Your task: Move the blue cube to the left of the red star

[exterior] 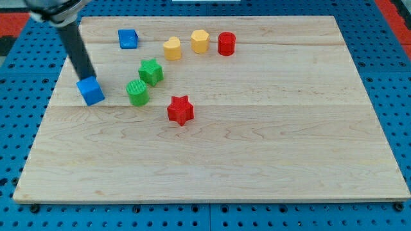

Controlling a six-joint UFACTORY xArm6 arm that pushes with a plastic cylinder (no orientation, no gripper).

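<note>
A blue cube point(90, 90) lies at the view's left on the wooden board point(257, 147). My tip point(87, 76) rests against the cube's upper edge, the dark rod slanting up to the view's top left. The red star point(180, 110) lies to the right of the cube and a little lower, near the board's middle. A green cylinder point(137, 92) sits between the cube and the star.
A second blue block point(128, 38) lies near the view's top left. A green star point(151, 71) sits above the green cylinder. A yellow heart-like block point(171, 48), a yellow hexagon point(200, 41) and a red cylinder point(226, 43) line the top.
</note>
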